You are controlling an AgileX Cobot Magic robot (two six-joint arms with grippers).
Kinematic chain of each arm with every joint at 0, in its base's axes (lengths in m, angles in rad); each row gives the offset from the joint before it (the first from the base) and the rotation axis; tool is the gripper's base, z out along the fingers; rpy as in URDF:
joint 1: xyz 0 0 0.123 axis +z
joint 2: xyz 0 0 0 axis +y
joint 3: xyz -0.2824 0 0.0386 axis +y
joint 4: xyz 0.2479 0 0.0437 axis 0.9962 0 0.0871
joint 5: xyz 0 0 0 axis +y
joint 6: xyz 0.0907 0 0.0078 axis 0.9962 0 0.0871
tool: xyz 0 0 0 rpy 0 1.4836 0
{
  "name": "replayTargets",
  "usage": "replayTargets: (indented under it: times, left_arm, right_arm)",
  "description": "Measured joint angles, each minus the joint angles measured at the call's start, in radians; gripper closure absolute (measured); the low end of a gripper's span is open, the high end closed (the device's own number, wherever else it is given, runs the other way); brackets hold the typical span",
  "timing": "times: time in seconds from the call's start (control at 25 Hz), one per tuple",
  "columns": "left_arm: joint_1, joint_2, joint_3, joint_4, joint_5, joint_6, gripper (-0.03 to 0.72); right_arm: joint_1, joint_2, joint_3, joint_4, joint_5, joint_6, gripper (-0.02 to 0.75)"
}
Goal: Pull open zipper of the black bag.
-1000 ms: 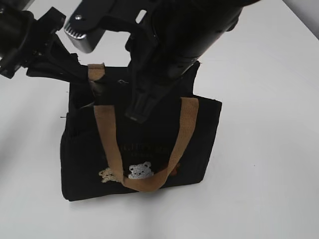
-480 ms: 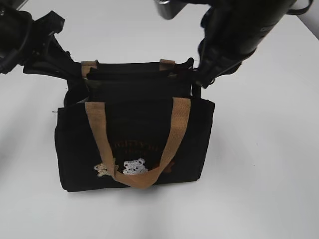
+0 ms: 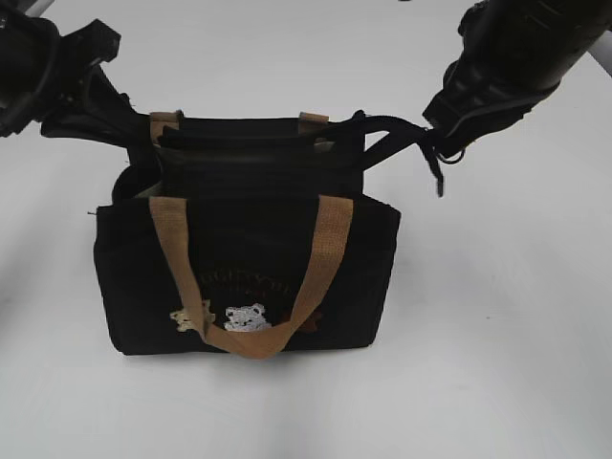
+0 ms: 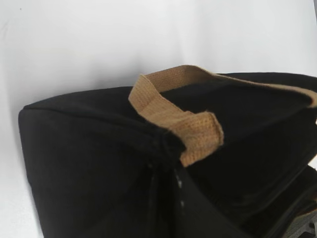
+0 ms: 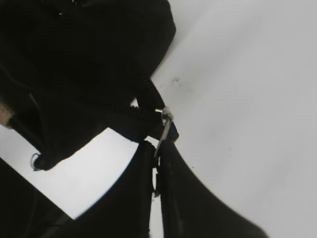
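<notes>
The black bag (image 3: 244,258) stands upright on the white worktop (image 3: 497,316), bears facing me. Behind it, my left tool (image 3: 120,124) is clenched on the bag's left top corner. My right tool (image 5: 158,148) pinches the zipper (image 5: 166,116) pull beyond the bag's right end.

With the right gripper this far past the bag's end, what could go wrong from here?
1. The right gripper, shut on the zipper pull, holds it beyond the black bag; more pulling may drag or tip the bag.
2. The left gripper pinches only the opposite top edge near a tan handle; that fabric could slip free.
3. The pull could slip from the pinch.
</notes>
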State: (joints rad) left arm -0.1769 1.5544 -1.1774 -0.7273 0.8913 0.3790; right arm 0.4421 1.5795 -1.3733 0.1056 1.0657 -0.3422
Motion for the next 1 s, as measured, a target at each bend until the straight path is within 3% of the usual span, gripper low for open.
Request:
replayTargets:
  times: [0.12,0.2,0.32,0.44,0.72,0.84,1.0]
  left_arm:
    - [0.001,-0.002,0.000,0.006,-0.003,0.000,0.634]
    - [0.001,-0.026,0.000,0.015,-0.011,0.000,0.522]
    - [0.002,-0.094,0.000,0.063,-0.009,0.000,0.322]
    - [0.002,-0.180,0.000,0.161,0.035,0.000,0.231]
    - [0.002,-0.449,0.060,0.367,0.221,-0.115,0.214]
    - [0.002,-0.612,0.166,0.457,0.263,-0.190,0.219]
    - [0.002,-0.898,0.305,0.520,0.289,-0.246,0.219]
  right_arm:
    - [-0.001,0.000,0.000,0.059,0.009,0.001,0.682]
    - [-0.001,0.000,0.000,0.082,0.027,0.020,0.583]
    - [-0.001,-0.013,0.000,0.084,0.069,0.078,0.371]
    - [-0.001,-0.057,0.000,0.084,0.122,0.105,0.228]
    - [-0.001,-0.232,0.000,0.084,0.146,0.130,0.187]
    - [-0.001,-0.319,0.018,0.084,0.147,0.146,0.186]
    - [-0.001,-0.481,0.177,0.084,0.147,0.164,0.186]
